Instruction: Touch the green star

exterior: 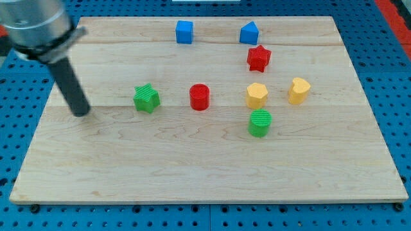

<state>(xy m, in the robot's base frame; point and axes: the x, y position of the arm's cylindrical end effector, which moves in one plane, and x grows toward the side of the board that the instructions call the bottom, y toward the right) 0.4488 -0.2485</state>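
Green star [146, 98]: ridged on top, lying flat on the wooden board, left of frame centre (roughly mid-height), standing alone, apart from the other blocks, points blunt and intact, slightly rotated.

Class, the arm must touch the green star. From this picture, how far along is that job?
Done: nothing yet; my tip stands apart from the green star, on the view's left of it, bare board between. In hand: an approach, judging by position. Left: slide toward the view's right until the tip meets the star.
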